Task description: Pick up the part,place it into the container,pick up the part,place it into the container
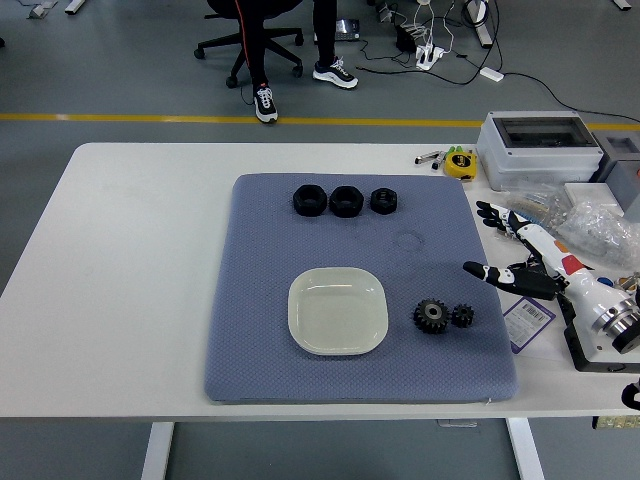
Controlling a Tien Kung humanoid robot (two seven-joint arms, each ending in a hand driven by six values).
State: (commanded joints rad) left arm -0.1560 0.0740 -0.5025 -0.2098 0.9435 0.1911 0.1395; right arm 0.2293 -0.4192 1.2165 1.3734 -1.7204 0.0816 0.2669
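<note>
A white square dish [338, 311] sits empty on the blue-grey mat [260, 340]. Two black gears lie to its right: a larger one [431, 316] and a smaller one [462, 316] touching it. Three black nuts stand in a row at the mat's far side: left [309, 200], middle [347, 201], right [384, 200]. My right hand [505, 250] comes in from the right edge with fingers spread, holding nothing, just right of and above the gears. My left hand is out of view.
A grey box with a clear lid [537, 148] stands at the back right. A yellow tape measure [460, 162], clear plastic bags [585, 220] and a labelled card [528, 322] lie along the right side. A person's legs [262, 60] show beyond the table.
</note>
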